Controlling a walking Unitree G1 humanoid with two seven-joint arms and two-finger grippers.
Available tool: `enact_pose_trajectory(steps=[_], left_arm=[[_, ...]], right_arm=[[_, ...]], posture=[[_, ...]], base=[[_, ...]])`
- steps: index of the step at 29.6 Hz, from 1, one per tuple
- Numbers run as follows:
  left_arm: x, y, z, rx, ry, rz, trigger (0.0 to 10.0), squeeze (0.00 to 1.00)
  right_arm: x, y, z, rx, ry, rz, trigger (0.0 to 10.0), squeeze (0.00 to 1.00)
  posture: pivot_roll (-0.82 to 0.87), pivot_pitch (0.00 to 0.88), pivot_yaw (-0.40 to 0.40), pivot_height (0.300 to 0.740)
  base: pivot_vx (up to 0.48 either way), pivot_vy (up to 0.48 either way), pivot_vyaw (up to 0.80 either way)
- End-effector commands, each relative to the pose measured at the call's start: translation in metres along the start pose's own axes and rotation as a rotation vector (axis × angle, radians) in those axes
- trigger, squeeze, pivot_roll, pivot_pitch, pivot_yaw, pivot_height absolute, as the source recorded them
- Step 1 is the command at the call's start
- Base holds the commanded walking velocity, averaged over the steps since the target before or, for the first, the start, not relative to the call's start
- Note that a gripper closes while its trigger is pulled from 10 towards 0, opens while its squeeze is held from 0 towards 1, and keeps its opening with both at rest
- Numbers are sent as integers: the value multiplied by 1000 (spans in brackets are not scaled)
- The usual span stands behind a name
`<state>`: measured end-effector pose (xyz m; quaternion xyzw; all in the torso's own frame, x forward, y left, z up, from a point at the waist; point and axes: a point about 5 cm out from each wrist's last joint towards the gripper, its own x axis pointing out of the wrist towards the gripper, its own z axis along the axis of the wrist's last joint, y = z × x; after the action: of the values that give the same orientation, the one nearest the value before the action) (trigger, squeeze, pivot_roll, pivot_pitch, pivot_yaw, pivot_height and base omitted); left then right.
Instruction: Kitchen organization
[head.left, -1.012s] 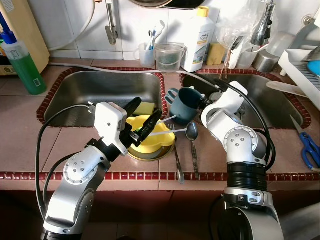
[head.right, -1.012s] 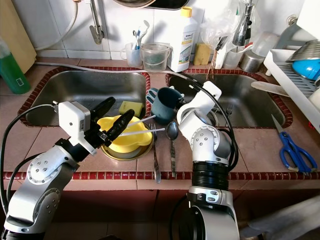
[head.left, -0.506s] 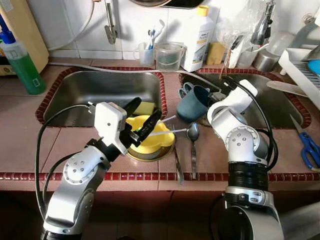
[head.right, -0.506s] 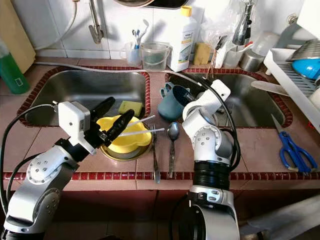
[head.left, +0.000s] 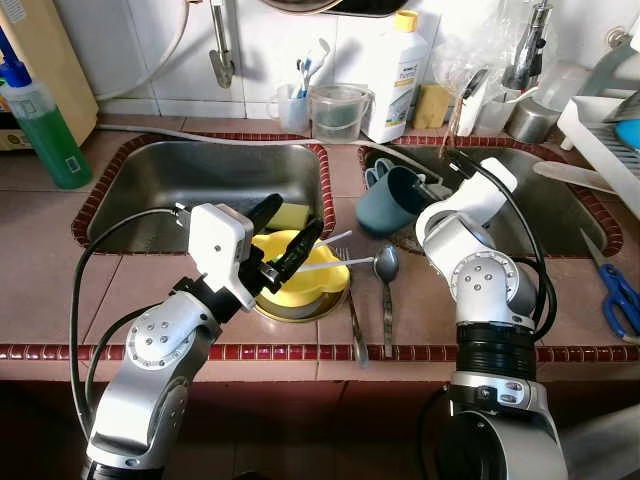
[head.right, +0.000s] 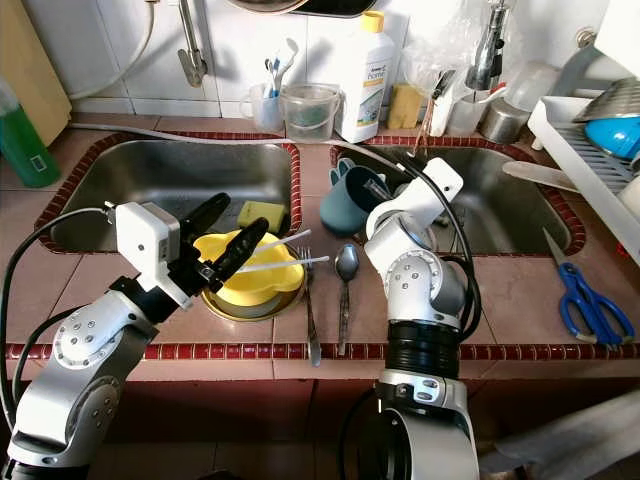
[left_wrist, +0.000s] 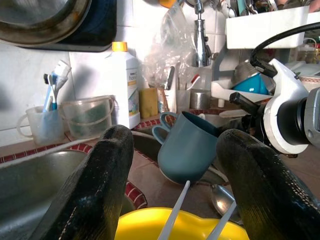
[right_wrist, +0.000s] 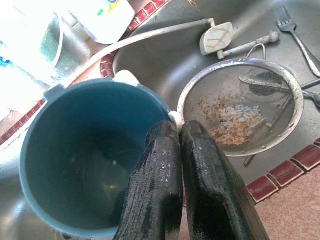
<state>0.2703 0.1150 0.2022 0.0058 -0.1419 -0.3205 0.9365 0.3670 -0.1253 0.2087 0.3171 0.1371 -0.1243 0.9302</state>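
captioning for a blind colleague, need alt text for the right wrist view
The right gripper pinches the rim of a tilted, empty blue mug over a steel sink. Beside it sits a metal strainer holding food scraps, with a fork lying further off.

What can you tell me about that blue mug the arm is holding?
The blue mug is dull teal with a loop handle and looks like plastic or glazed ceramic. The right gripper is shut on its rim, holding it tilted above the strip of counter between the two sinks, beside the right sink. Inside it looks empty, perhaps slightly wet.
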Motion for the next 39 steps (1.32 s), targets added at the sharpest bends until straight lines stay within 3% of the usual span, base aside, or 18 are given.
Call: enact_pose_trajectory(steps=[1, 8, 11, 19, 20, 21, 22, 23, 29, 36, 39], left_arm=[[1, -1, 6, 21, -18, -2, 10000, 0], [1, 0, 5, 18, -16, 1, 10000, 0], [2, 0, 5, 12, -16, 5, 10000, 0], [3, 2, 2, -26, -10, 29, 10000, 0], [4, 3, 2, -40, -6, 34, 10000, 0], [4, 4, 1, -46, -3, 36, 10000, 0], [5, 5, 1, -49, 1, 38, 10000, 0], [5, 6, 0, -56, 8, 46, 10000, 0], [11, 17, 1, -108, 32, 86, 10000, 0], [18, 32, 1, -89, 55, 129, 10000, 0], [21, 39, 3, -75, 64, 136, 10000, 0]], right_arm=[[1, 2, 1, -17, -12, -2, 0, 0], [1, 3, 10, -71, -97, 20, 0, 0], [-1, 7, 20, -145, -189, 47, 0, 0], [-6, 15, 37, -233, -321, 123, 0, 0], [-7, 16, 41, -271, -364, 134, 2824, 0], [-8, 16, 42, -286, -379, 133, 2824, 0], [-8, 17, 43, -300, -393, 137, 4549, 0], [-9, 17, 45, -329, -421, 147, 10000, 0], [-14, 17, 51, -387, -532, 262, 10000, 0], [-28, 16, 54, -488, -684, 437, 10000, 0], [-29, 8, 52, -485, -689, 452, 10000, 0]], posture=[[-47, 80, -25, 703], [-48, 74, -25, 703], [-49, 68, -26, 703], [-51, 60, -25, 703], [-50, 55, -25, 703], [-50, 54, -25, 703], [-50, 52, -24, 703], [-50, 50, -23, 703], [-51, 44, -16, 703], [-56, 48, -6, 703], [-59, 51, -3, 703]], base=[[0, 0, 0], [0, 0, 0], [0, 0, 0], [0, 0, 0], [0, 0, 0], [0, 0, 0], [0, 0, 0], [0, 0, 0], [0, 0, 0], [0, 0, 0], [0, 0, 0]])
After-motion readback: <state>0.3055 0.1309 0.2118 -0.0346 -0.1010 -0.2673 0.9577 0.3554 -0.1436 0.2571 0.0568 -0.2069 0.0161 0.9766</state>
